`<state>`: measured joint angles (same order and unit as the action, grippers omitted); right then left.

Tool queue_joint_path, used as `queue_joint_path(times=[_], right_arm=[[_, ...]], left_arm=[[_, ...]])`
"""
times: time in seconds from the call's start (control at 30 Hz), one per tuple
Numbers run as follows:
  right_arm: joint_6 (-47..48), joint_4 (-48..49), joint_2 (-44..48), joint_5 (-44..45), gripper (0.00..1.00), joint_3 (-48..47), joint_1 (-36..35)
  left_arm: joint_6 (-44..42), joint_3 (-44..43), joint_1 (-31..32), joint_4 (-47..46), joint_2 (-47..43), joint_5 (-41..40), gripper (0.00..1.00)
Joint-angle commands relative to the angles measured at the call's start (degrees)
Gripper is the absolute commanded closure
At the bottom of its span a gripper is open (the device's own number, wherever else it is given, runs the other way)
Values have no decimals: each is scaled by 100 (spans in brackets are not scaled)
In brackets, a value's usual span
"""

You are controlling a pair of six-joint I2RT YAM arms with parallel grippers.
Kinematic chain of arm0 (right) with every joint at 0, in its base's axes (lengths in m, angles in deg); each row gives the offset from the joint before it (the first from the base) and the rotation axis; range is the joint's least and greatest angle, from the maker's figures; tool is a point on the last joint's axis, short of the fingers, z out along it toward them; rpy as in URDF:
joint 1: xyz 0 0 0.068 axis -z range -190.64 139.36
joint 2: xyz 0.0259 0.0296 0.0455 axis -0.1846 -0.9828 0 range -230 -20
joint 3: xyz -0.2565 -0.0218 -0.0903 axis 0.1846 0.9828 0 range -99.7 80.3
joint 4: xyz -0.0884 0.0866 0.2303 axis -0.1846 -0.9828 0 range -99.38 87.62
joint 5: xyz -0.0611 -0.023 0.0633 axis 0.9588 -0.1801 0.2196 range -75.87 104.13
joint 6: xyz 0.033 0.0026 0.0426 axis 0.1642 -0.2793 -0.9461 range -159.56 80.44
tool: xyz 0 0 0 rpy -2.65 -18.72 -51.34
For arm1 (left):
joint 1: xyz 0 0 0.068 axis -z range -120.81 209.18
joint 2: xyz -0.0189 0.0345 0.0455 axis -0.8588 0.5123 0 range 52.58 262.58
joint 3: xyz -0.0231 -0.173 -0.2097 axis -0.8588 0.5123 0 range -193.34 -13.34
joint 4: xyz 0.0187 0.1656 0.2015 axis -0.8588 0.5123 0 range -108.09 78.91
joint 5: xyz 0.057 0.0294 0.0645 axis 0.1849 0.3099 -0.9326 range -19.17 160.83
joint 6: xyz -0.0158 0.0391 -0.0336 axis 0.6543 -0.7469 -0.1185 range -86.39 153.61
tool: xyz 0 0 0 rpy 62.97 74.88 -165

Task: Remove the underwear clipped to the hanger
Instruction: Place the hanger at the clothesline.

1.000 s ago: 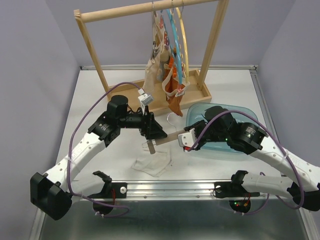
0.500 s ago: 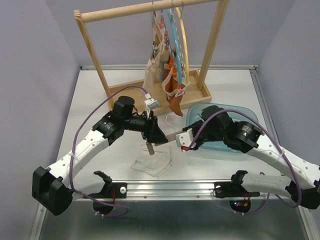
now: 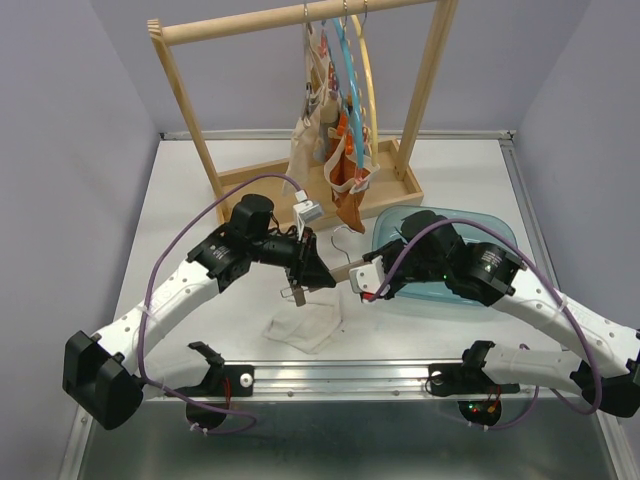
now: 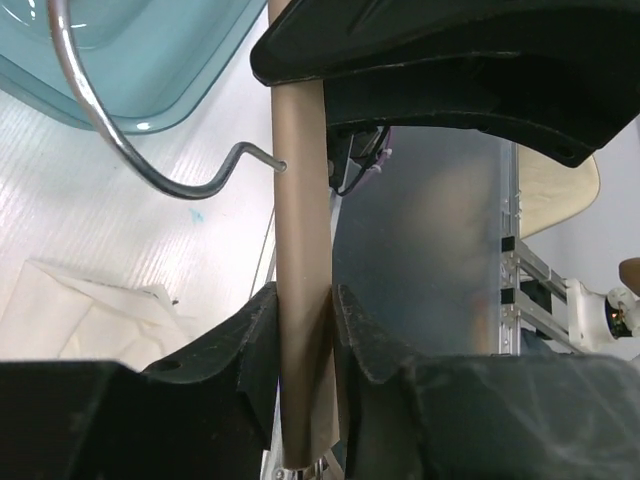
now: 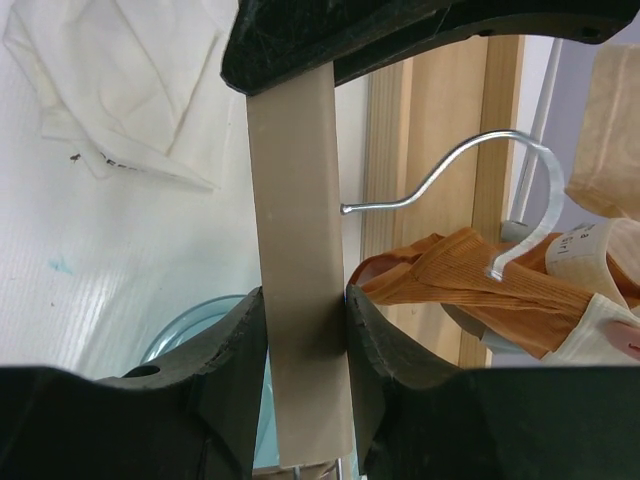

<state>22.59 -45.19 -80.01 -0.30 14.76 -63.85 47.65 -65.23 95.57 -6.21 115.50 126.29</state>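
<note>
Your left gripper (image 3: 297,291) has clamped one hanger (image 3: 335,276), right gripper (image 3: 360,283) clenched on it too, one white underwear (image 3: 305,328) lower centre, one tub (image 3: 488,228) right.

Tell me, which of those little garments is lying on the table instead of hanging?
The white one, crumpled on the table beneath the tan hanger bar. The beige and orange-brown ones hang on the wooden rack.

Left arm (image 3: 165,295) and right arm (image 3: 565,318) are the same deal, white shells with chunky black joint motors, a purple cable (image 3: 212,207) looping back from behind the left gripper (image 3: 297,289) and the right gripper (image 3: 354,283), matte black fingers (image 4: 255,345) up front.
</note>
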Motion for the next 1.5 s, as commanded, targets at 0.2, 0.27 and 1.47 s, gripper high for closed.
queue_joint_path(times=[0.2,0.27,1.47], right_arm=[[17,493,130,152,74,-12,30],[-53,510,156,108,65,-3,30],[-2365,1880,1756,970,0,1823,2368]], left_arm=[[37,-303,62,33,-165,18,100],[37,-312,62,60,-183,-140,100],[-912,-3008,80,3304,-2398,-3945,100]])
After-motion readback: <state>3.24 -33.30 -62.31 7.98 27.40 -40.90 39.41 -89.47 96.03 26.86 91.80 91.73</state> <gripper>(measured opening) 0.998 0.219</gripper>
